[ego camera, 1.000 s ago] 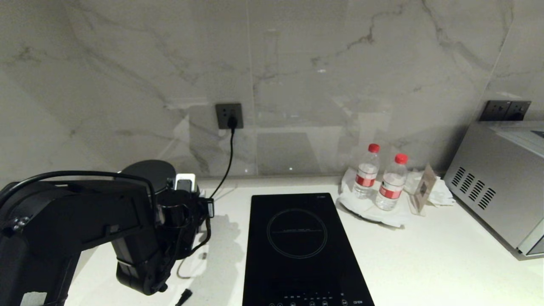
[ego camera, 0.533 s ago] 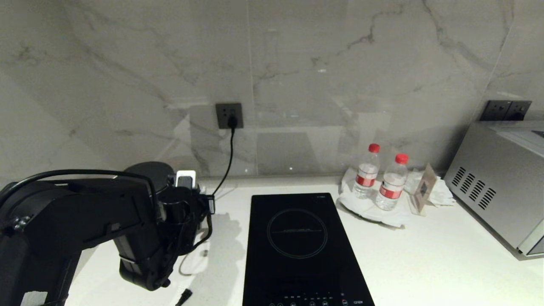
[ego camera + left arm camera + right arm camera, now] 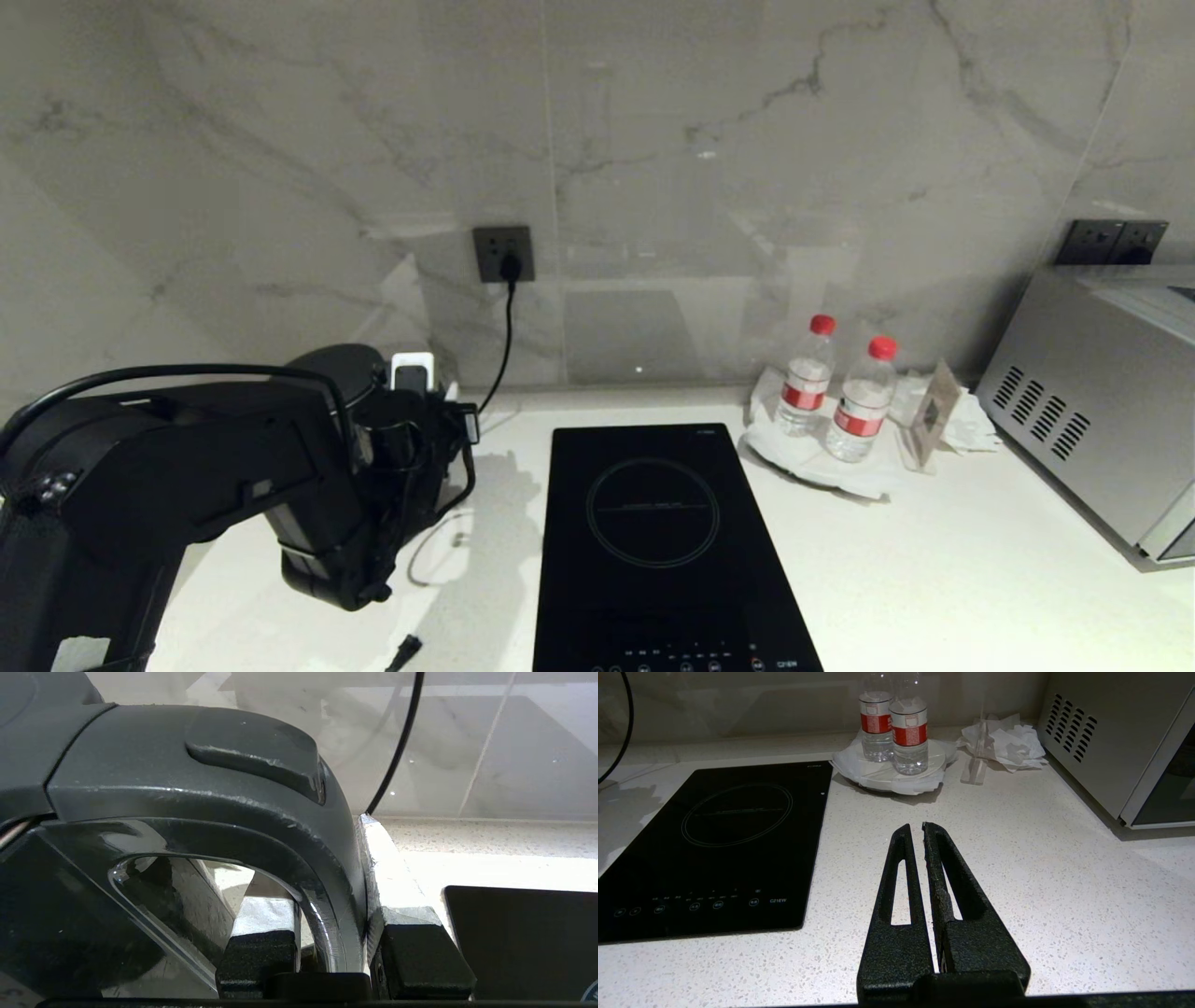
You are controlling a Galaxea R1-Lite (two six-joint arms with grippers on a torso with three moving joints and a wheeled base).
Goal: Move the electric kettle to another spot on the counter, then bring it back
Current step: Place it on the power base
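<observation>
Black and glossy, the electric kettle (image 3: 347,373) is held just over the far left of the white speckled counter (image 3: 934,579), close to the marble wall and left of the induction hob (image 3: 653,551). The left gripper (image 3: 329,947) is clamped on the kettle's loop handle (image 3: 327,905), one finger (image 3: 261,952) inside the loop and the other outside it, pressing the handle between them. A black cord (image 3: 506,327) runs from the wall socket (image 3: 503,253) down toward the counter just right of the kettle. The right gripper (image 3: 922,833) hangs over bare counter right of the hob, its fingers pressed together and holding nothing. Two water bottles (image 3: 836,387) stand on a plate at the far right, beside a steel microwave (image 3: 1102,401).
</observation>
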